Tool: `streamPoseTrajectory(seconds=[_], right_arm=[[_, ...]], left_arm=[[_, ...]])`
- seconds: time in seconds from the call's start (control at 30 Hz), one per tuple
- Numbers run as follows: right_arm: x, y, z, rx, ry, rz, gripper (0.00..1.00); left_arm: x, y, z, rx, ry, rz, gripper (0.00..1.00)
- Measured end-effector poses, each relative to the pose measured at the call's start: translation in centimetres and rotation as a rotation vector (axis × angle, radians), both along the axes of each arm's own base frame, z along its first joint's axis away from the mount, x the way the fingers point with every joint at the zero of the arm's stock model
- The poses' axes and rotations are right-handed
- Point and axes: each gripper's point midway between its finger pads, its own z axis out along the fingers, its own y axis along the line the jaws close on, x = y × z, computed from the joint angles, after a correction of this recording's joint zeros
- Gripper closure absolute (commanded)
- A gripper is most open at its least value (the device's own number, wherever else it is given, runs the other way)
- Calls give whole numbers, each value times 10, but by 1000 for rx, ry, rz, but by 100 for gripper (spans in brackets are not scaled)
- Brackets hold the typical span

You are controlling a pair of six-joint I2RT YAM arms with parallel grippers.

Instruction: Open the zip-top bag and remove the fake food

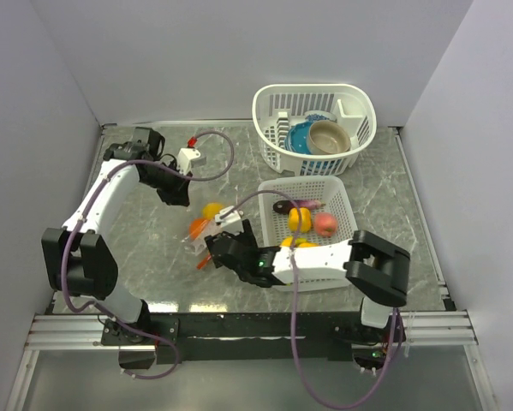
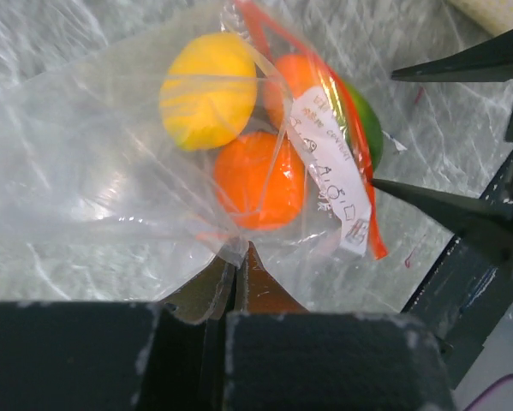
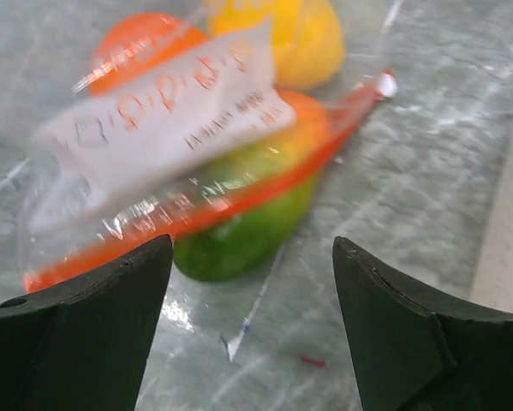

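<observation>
Zip-top bag (image 1: 201, 229): one unit, clear plastic, lying on the grey table (image 1: 384, 197) between my two arms, just left of the near basket. It carries one red-orange zipper strip (image 3: 239, 193) with one slider (image 3: 384, 83) at the end, and one white handwritten label (image 3: 162, 111) across its face.

Fake food inside the zip-top bag: one yellow piece (image 2: 207, 90), one orange piece (image 2: 258, 178) and one green piece (image 2: 365, 128). An orange patch beside the green may be a fourth piece or part of the green one; I cannot tell which.

My left gripper (image 2: 239, 257): jaws fully closed, pinching a bunched fold of the bag's clear film, close beside the orange piece.

My right gripper (image 3: 252, 257): jaws spread wide, holding nothing. The strip and the green piece lie just ahead of the gap. In the left wrist view one finger (image 2: 444, 205) has its tip at the label's edge; contact cannot be confirmed.

Surroundings: two white slatted baskets.
- The near basket (image 1: 307, 180) holds loose pieces, among them a yellow fruit (image 1: 300, 220) and a pink fruit (image 1: 325, 224). My right arm (image 1: 316, 257) lies across its front edge.
- The far basket (image 1: 316, 86) holds one blue bowl (image 1: 301, 137) and one tan bowl (image 1: 329, 137).

Obstruction: none over the strip on the side facing my right jaws
</observation>
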Motion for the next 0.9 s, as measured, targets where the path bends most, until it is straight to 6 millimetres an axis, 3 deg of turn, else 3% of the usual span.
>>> streamPoseTrajectory(seconds=[0.3,0.5,0.73,0.9], right_arm=[[13,13,-15,-45,12,33,17],[19,5,-23,-68,23,-6,18],[9,-15,-29,-55,41,-19,19],[8,-15,-31,-39,53,-17,20]], left_arm=[[-7,4,-17,25,35,6,99],[-4,6,-19,35,26,10,99],[-7,11,-32,63,40,19,99],[-5,15,-41,88,46,27,99]])
